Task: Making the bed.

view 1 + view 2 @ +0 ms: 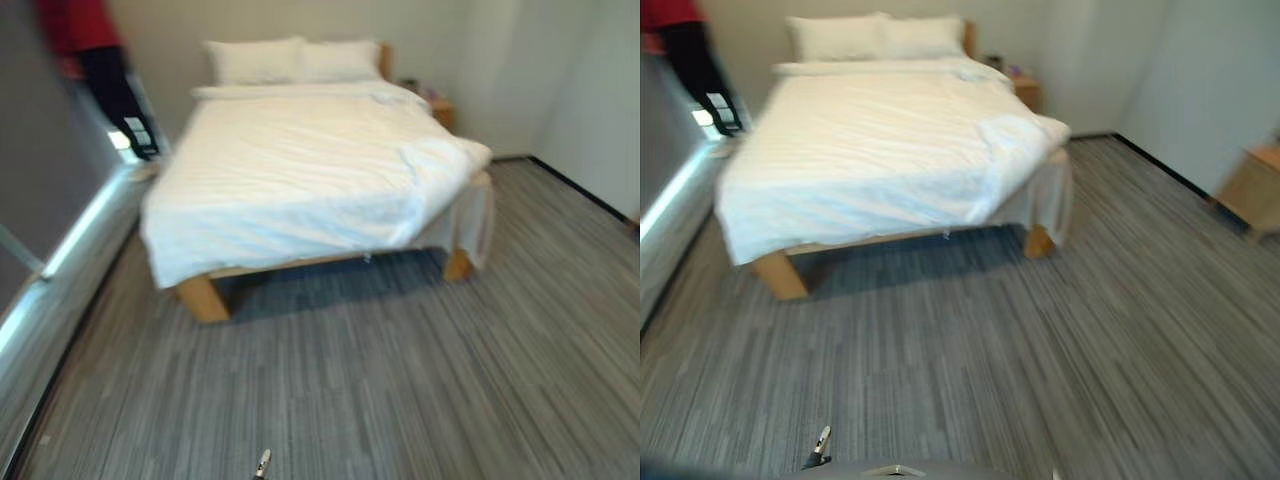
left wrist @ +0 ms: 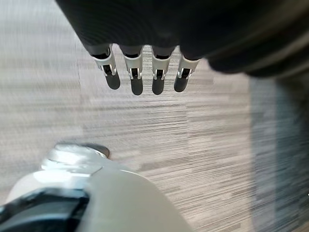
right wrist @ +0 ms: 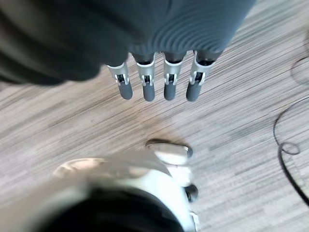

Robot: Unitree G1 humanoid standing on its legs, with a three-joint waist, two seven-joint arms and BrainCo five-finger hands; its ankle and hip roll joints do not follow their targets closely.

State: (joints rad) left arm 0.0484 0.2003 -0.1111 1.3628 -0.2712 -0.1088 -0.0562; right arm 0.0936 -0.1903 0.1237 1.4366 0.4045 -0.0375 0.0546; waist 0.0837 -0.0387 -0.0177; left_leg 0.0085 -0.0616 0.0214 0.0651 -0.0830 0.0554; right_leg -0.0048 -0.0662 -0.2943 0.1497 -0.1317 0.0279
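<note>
The bed [image 1: 300, 170] stands ahead of me on pale wooden legs [image 1: 203, 298], under a white duvet that hangs over its near end. The duvet is bunched up at the bed's near right corner [image 1: 440, 160], and a white sheet [image 1: 475, 225] droops below it there. Two white pillows [image 1: 255, 60] lie side by side at the headboard. My left hand [image 2: 136, 79] hangs over the grey floor with straight fingers and holds nothing. My right hand [image 3: 169, 84] hangs the same way over the floor, fingers straight and empty. Both hands are well short of the bed.
A person [image 1: 100, 70] in a red top and dark trousers stands at the bed's far left side. A grey partition [image 1: 60, 250] runs along the left. A wooden nightstand [image 1: 443, 112] stands at the back right and a wooden cabinet [image 1: 1255, 185] by the right wall.
</note>
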